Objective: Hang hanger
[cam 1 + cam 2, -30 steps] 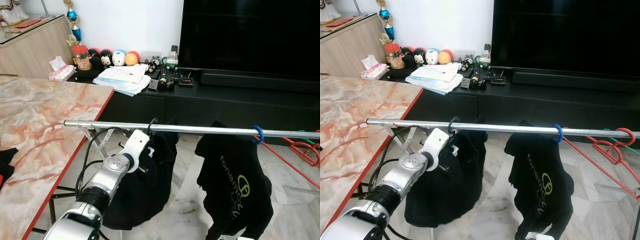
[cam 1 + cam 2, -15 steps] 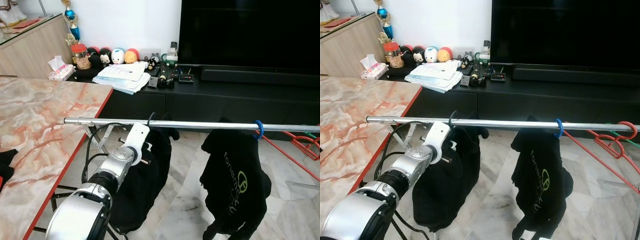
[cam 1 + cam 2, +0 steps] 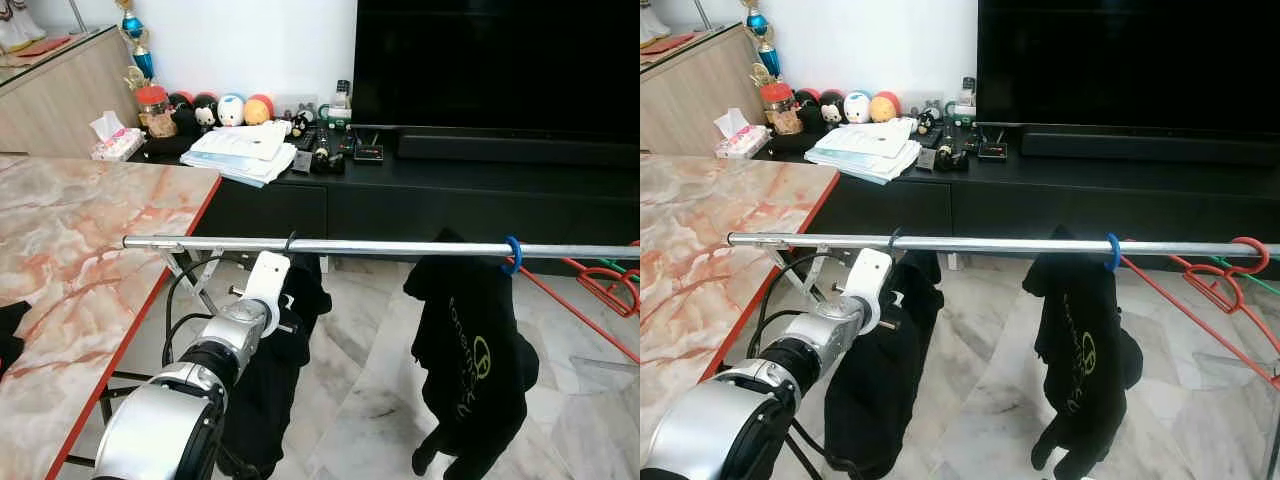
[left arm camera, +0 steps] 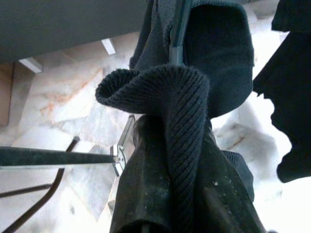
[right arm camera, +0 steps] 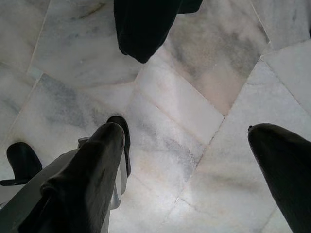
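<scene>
Black ribbed garment (image 4: pixel 184 126) pinched in the left gripper (image 3: pixel 283 300) under the rail (image 3: pixel 380 247); right gripper (image 5: pixel 194 160) gapes wide.

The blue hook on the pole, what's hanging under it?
Under the blue hook on the metal rail hangs a black top with a green logo. The hanger's arms are covered by the cloth.

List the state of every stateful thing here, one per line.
Black garment on the black hanger: hooked on the silver metal rail, hanging.
Black printed garment on the blue hanger: hanging from the rail.
Left gripper: shut on the black garment's ribbed cloth.
Right gripper: open, over the marble floor.
Black television: off.
</scene>
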